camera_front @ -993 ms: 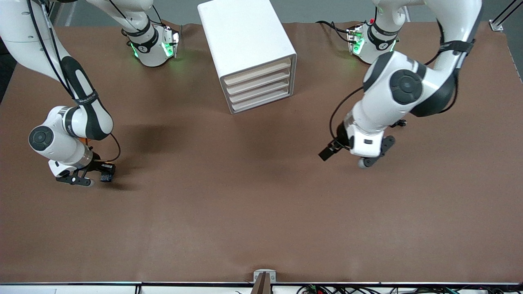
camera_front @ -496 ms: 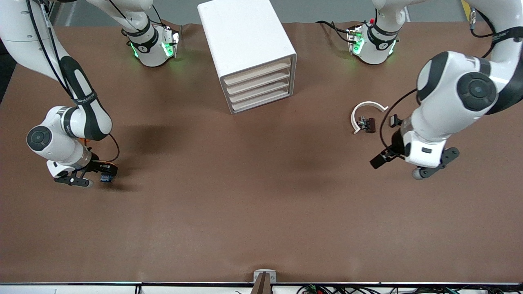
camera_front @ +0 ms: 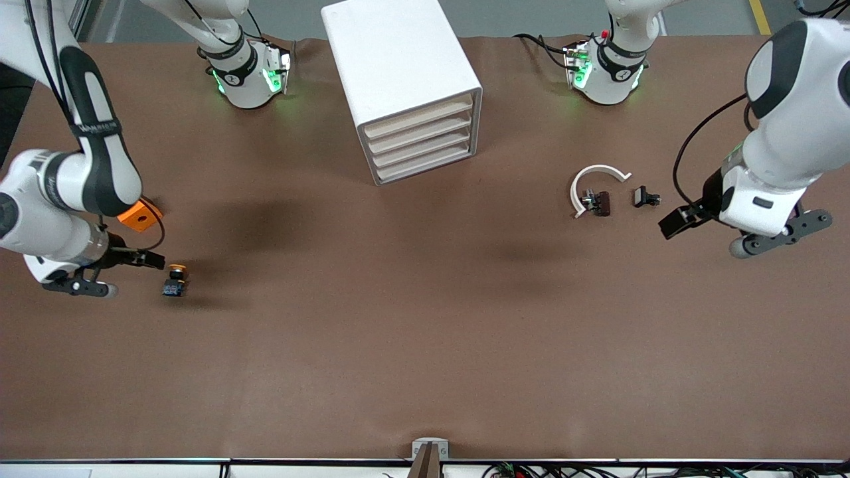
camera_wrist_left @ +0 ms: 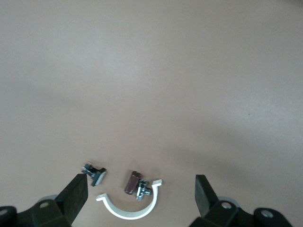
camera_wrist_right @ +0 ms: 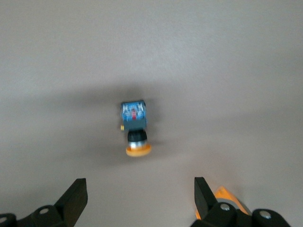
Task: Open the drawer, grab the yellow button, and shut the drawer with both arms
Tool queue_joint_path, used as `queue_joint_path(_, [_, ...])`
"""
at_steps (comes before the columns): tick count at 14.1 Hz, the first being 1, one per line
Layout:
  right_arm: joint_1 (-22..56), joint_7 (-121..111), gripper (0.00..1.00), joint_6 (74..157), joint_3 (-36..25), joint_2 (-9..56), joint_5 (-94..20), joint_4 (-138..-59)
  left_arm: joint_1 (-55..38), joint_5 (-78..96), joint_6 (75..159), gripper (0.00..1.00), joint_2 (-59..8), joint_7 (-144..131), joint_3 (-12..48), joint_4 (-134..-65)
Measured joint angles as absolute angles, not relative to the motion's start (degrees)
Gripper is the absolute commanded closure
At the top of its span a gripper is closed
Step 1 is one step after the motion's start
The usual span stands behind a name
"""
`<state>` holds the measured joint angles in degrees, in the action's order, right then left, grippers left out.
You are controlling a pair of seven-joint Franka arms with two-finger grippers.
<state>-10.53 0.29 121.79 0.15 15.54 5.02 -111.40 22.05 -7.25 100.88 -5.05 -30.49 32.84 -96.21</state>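
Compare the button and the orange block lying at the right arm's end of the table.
The button is much smaller than the orange block. The button has a round yellow-orange cap on a blue-and-black body; the block is solid orange with a hole in its top. The button lies on its side nearer the front camera; the block lies farther, partly hidden by the right arm. Both rest on the table, ungripped.

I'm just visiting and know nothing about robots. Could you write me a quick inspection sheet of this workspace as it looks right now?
Surface: brown table.
Job's things: cabinet, all four drawers shut; button lying on the table.
Clutter: orange block; white arc with small black and brown parts.
Grippers: right gripper open above the button; left gripper open, empty, above the arc.
Cables: black cables on both arms.
Surroundings: wiring at the table's near edge.
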Motion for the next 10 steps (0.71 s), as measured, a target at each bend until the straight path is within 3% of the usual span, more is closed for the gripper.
queue_joint_path(4, [-10.5, -0.1, 0.0, 105.6, 0.9, 6.3, 5.0, -108.6, 21.0, -6.6, 98.8, 0.0, -1.7, -23.2, 29.1, -96.7])
queue_joint_path(8, [-8.7, 0.0, 0.0, 93.2, 1.8, 2.6, 4.3, -102.9, 6.4, -1.8, 98.0, 0.0, 4.0, -9.3, 7.1, -99.5])
queue_joint_path(10, [-8.0, -0.1, 0.0, 89.4, 1.9, 1.6, 4.3, -100.7, 4.0, -1.0, 95.4, 0.0, 6.6, -7.4, 2.9, -100.4])
